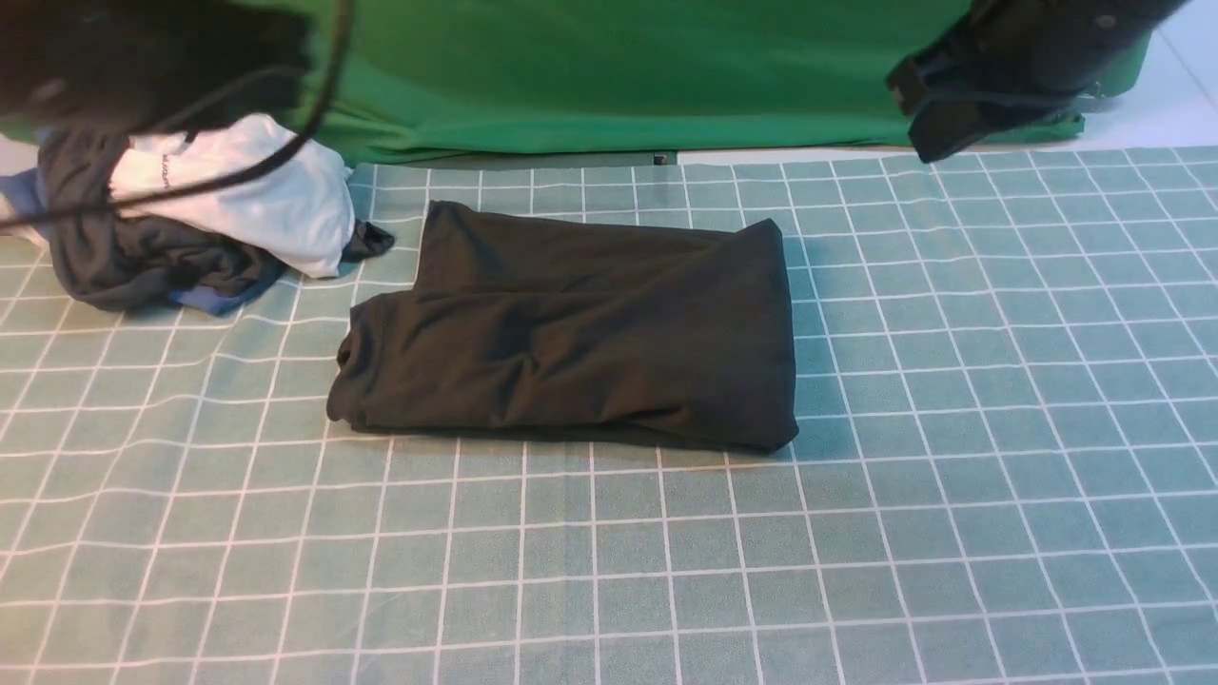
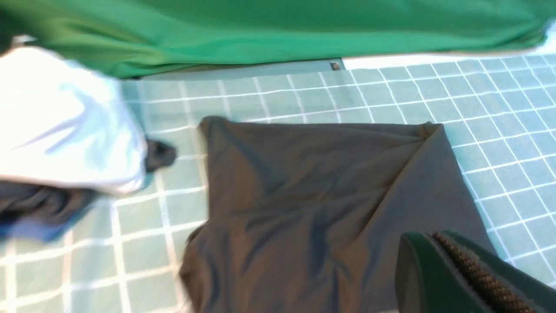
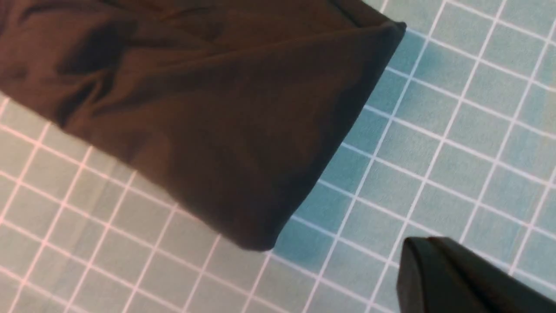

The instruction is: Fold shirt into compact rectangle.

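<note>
Green grid-lined tablecloth (image 1: 952, 476) over the whole work surface, white lines on pale teal, green backdrop cloth (image 1: 618, 76) hanging along the far edge. At the middle of the cloth, slightly toward the far side: the shirt (image 1: 580, 333), black, already folded into a rough rectangle, lying flat with soft wrinkles across the top layer. Right edge straight and neatly doubled over, left end stepped and a little bunched, no print or neck label visible. Off to the far left, just beside the shirt's far-left corner but not clearly touching it: a pile of clothes (image 1: 143, 257), dark grey with a strip of blue underneath, topped by a white garment (image 1: 257, 200) with small dark lettering. Above that pile, blurred and close to the camera, the left arm and a black cable. Left gripper (image 2: 460, 278) raised above the clothes pile, jaws shut, holding nothing. Right gripper (image 3: 456, 278) lifted over bare tablecloth just right of the shirt's right edge, likewise closed and empty. Neither gripper touching the fabric.
</note>
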`<state>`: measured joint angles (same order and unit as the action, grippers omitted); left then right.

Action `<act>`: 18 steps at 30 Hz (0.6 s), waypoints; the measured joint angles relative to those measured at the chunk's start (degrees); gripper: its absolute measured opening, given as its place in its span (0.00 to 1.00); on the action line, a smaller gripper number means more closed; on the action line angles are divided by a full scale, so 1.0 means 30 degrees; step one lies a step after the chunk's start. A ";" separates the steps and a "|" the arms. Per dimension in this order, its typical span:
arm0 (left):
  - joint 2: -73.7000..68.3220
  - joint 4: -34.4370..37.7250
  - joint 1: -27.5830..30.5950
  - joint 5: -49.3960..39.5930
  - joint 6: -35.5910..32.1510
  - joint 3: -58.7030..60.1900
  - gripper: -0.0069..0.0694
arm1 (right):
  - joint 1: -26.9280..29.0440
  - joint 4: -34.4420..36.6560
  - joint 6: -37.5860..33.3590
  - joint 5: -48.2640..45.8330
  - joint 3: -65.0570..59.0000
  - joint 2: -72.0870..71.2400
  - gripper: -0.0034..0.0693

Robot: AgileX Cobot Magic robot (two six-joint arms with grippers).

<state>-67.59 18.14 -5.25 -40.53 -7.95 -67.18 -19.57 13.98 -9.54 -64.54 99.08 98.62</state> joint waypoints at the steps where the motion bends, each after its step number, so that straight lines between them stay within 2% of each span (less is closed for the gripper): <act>1: 0.1293 -0.0020 0.0234 0.0000 0.0017 0.1022 0.11 | -0.0085 0.0243 -0.0040 0.0320 -0.0800 -0.0180 0.04; 5: 0.4862 -0.0025 0.0627 0.0000 0.0017 0.4736 0.11 | -0.0514 0.1292 -0.0633 0.2202 -0.3509 0.0136 0.05; 8: 0.6994 0.0436 0.0643 0.0059 0.0125 0.7132 0.11 | -0.0857 0.1702 -0.0735 0.3293 -0.4874 0.0829 0.13; 10: 0.8279 0.0716 0.0643 0.0127 0.0250 0.8499 0.11 | -0.0891 0.1769 -0.0735 0.3873 -0.5403 0.1542 0.27; 11: 0.8393 0.0764 0.0643 0.0122 0.0281 0.8736 0.11 | -0.0891 0.1771 -0.0735 0.4004 -0.5455 0.1629 0.30; 12: 0.9295 0.0847 0.0643 0.0210 0.0592 0.9487 0.11 | -0.0891 0.1882 -0.0588 0.4448 -0.5547 0.2438 0.45; 15: 1.0230 0.0888 0.0643 0.0293 0.0934 1.0301 0.11 | -0.0891 0.2972 -0.0499 0.5367 -0.5607 0.3830 0.70; 18: 1.0447 0.0940 0.0643 0.0290 0.1218 1.0446 0.11 | -0.0891 0.4554 -0.0957 0.6073 -0.5607 0.4969 0.85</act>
<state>-36.25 20.96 -3.32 -39.66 -4.30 -35.84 -22.24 27.64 -12.41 -46.32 82.25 113.53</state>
